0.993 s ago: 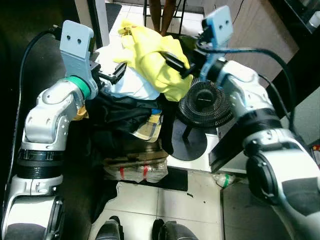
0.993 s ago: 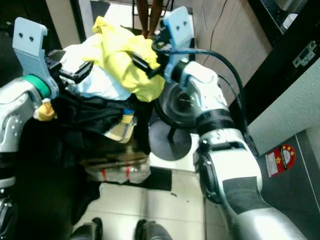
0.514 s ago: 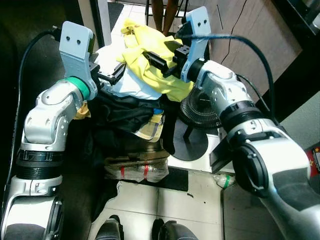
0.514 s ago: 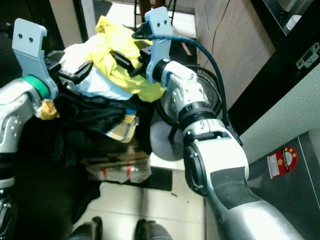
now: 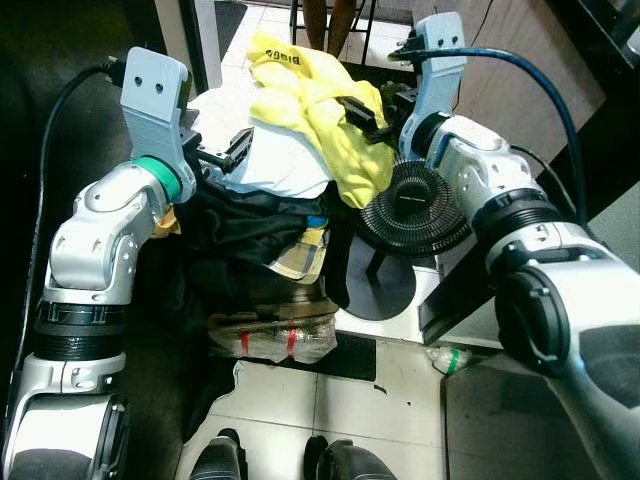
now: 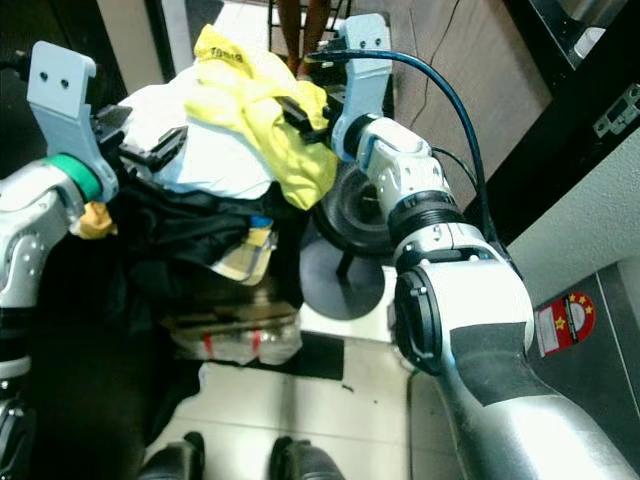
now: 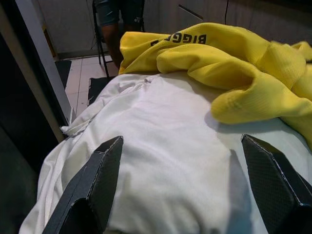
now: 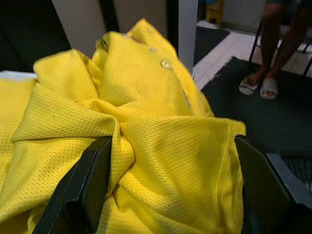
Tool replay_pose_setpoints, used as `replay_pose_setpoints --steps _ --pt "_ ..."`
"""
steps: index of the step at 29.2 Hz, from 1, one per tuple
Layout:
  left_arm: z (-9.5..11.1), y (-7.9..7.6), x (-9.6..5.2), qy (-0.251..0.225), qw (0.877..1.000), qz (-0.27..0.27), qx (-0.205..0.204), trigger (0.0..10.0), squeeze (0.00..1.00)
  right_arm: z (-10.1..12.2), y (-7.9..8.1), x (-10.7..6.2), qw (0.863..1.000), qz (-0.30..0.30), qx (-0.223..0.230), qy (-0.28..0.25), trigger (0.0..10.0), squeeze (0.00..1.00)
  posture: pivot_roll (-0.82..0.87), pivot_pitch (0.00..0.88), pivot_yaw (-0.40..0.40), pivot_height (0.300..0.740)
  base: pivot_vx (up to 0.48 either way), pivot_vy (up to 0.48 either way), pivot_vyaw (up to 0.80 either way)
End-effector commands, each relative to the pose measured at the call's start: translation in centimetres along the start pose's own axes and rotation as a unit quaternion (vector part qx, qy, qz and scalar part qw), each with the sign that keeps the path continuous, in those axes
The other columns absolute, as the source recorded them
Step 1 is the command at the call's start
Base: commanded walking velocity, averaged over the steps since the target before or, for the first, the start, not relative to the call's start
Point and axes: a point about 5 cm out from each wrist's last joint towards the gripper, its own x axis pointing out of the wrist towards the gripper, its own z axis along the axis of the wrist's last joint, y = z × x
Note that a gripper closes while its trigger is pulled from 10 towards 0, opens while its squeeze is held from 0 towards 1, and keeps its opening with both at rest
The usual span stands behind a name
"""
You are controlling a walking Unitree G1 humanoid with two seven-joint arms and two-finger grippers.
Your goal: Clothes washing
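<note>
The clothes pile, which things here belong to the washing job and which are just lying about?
For the job:
yellow shirt
white garment
dark clothes
left claw, open at the white garment
right claw, open at the yellow shirt

Lying about:
black fan
wrapped bundle on the floor
person's legs behind

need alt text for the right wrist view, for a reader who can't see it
A crumpled yellow shirt of mesh fabric lies between the two spread black fingers of the right gripper, with a small button showing near its top fold. Behind it, a person's sandalled feet stand on a dark mat over pale floor tiles.
</note>
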Motion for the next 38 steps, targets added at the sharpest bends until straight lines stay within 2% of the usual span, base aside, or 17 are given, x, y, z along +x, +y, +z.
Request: replay_pose_setpoints --steps 1,5,6,14,18,19,20,21,30,38 --pt "0.0 0.0 -0.2 0.002 1.0 0.003 0.006 10.0 0.0 -1.5 0.7 0.2 1.0 0.006 0.003 0.021 10.0 0.0 0.12 0.151 -0.044 0.74 0.0 0.0 0.0" --pt "0.0 0.2 -0.5 0.003 1.0 0.007 0.007 10.0 0.0 -2.3 1.3 0.4 0.999 0.012 -0.003 0.029 10.0 0.0 0.13 0.154 -0.043 0.74 0.0 0.0 0.0" --pt "-0.1 0.3 -0.6 0.005 1.0 0.009 0.008 10.0 0.0 -3.4 2.3 0.6 0.999 0.026 -0.005 0.043 10.0 0.0 0.13 0.154 -0.043 0.74 0.0 0.0 0.0" --pt "-0.1 0.3 -0.6 0.006 1.0 0.009 0.007 10.0 0.0 -5.4 4.4 1.1 0.996 0.06 -0.008 0.071 10.0 0.0 0.13 0.148 -0.042 0.74 0.0 0.0 0.0" --pt "-0.1 0.2 -0.5 0.005 1.0 0.009 0.007 10.0 0.0 -6.1 5.0 1.1 0.995 0.06 -0.015 0.082 10.0 0.0 0.14 0.142 -0.045 0.74 0.0 0.0 0.0" --pt "-0.1 0.3 -0.6 0.004 1.0 0.011 0.007 10.0 0.0 -6.4 5.1 1.1 0.995 0.055 -0.012 0.085 0.8 0.0 0.14 0.14 -0.046 0.74 0.0 0.0 0.0" --pt "-0.1 0.3 -0.6 0.004 1.0 0.011 0.007 10.0 0.0 -6.4 5.1 1.1 0.995 0.055 -0.012 0.085 0.8 0.0 0.14 0.14 -0.046 0.74 0.0 0.0 0.0" --pt "0.0 0.4 -0.7 0.004 1.0 0.013 0.008 10.0 0.0 -6.7 5.2 1.1 0.995 0.054 -0.005 0.085 0.0 0.0 0.14 0.14 -0.046 0.74 0.0 0.0 0.0" --pt "0.0 0.6 -0.8 0.003 1.0 0.017 0.009 10.0 0.0 -7.1 5.2 0.8 0.995 0.067 0.03 0.072 0.0 0.0 0.13 0.134 -0.047 0.74 0.0 0.0 0.0" --pt "0.0 0.4 -0.6 0.002 1.0 0.015 0.008 10.0 0.0 -6.3 4.5 0.7 0.997 0.056 0.043 0.042 0.0 0.0 0.13 0.128 -0.04 0.74 0.0 0.0 0.0"
